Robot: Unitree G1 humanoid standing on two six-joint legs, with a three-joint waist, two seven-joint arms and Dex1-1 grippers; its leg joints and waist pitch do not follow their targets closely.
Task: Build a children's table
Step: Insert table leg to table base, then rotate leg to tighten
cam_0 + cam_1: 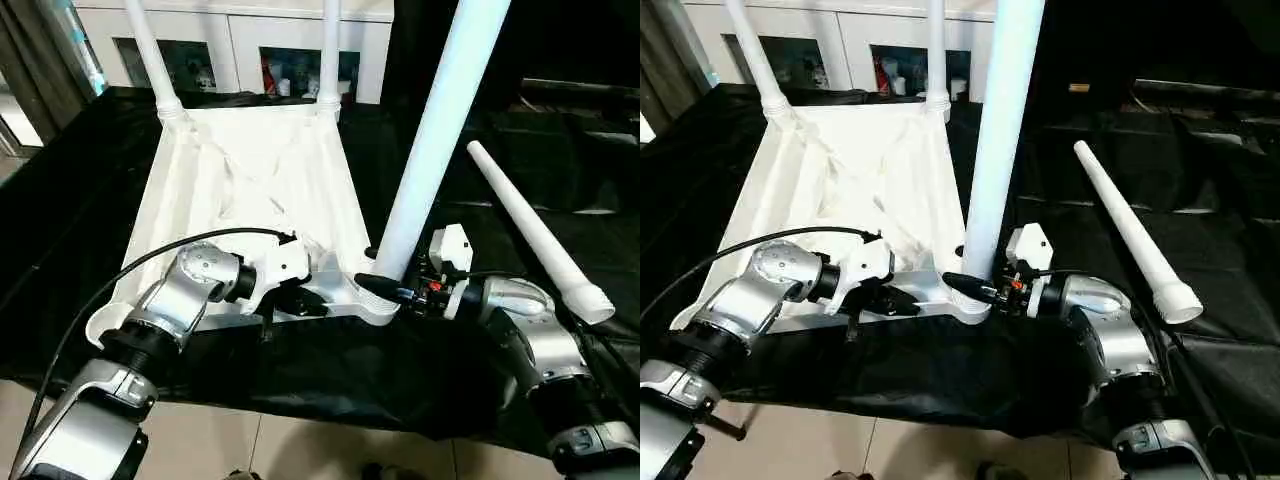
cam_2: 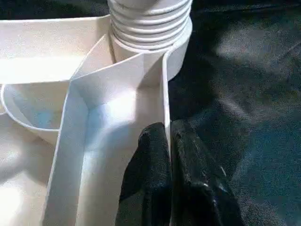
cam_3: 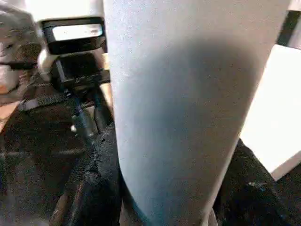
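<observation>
Three legs are stood in the upturned table top [image 1: 250,190]; the near-right leg [image 1: 430,140], its long axis upright and tilted, is clasped low by the right gripper [image 1: 385,288] just above its socket; the fourth leg [image 1: 540,232] is laid on the black cloth [image 1: 940,370], nearer the right arm. The left gripper [image 2: 169,174] is seen pinched on the top's near rim in its wrist view, where the leg's ribbed end [image 2: 150,23] is also shown seated.

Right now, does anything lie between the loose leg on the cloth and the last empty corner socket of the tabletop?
Yes. The left arm reaches across the near edge of the tabletop, its fingers pinching a rib there. The loose leg lies beyond the standing leg that the right gripper holds.
</observation>
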